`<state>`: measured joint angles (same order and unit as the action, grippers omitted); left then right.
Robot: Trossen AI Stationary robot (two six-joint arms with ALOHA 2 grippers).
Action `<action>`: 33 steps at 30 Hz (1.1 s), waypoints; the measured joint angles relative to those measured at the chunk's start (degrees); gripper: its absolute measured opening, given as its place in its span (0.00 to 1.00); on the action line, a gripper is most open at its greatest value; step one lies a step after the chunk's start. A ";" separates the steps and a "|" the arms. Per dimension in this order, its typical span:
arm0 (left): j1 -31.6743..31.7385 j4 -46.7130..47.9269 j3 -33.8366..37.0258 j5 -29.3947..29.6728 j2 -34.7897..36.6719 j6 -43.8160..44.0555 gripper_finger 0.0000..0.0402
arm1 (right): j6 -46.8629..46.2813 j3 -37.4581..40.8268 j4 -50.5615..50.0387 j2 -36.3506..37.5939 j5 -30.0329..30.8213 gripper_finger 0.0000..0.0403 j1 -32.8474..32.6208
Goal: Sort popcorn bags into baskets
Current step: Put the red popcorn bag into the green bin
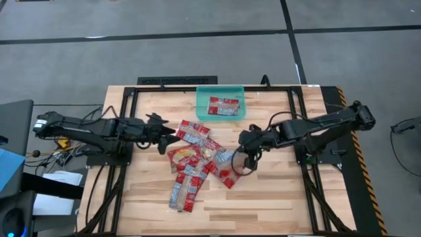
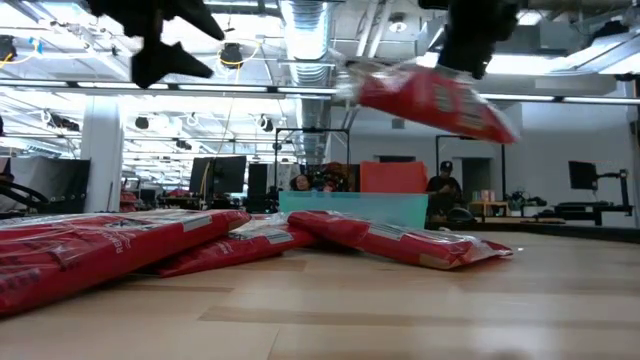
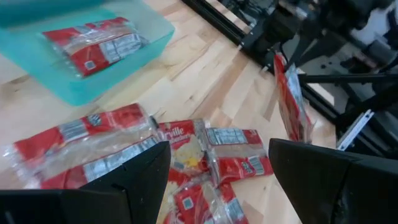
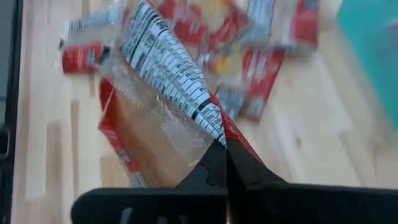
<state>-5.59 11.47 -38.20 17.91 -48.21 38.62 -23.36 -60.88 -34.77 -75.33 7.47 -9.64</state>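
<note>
1. An open workshop with ceiling lights, desks and monitors lies beyond the pale wooden table (image 1: 263,197), and a person stands far back behind it; the table carries a black frame from which both arms reach in.

2. Nearest the front edge of the table, a loose heap of popcorn bags (image 1: 194,164) spreads across the middle, long packets overlapping squarish ones.

3. At the heap's right side the right gripper (image 1: 245,157) has its fingers pinched together on the pale clear end of one red packet (image 2: 435,100). In the low view that lifted bag hangs in the air, tilted, clear of the pile below it.

4. Level with the heap's far left end, the left gripper (image 1: 170,133) hovers with its fingers (image 3: 323,174) partly open and nothing between them.

5. Farther back, against the frame's far rail, sits the teal basket (image 1: 202,105) with one packet (image 1: 223,106) already lying in it.

6. The step in hand looks like carrying the lifted bag to the basket. To do it well, I would keep the pinch firm, since the hold is only on the thin seal and the foil could slip.

7. Raise it enough to clear the heap and the basket's near wall, then travel back and slightly left, keeping clear of the left arm.

8. Release low over the bare part of the basket floor, beside the packet there, so the bag lands flat and inside.
</note>
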 joint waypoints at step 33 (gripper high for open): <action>9.25 -40.04 0.02 -19.65 -25.98 -4.75 0.65 | 8.72 -0.02 18.15 0.04 3.14 0.01 13.80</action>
<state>3.66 -28.57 -38.17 -1.74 -74.19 33.88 -14.63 -60.90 -16.62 -75.29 10.61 4.17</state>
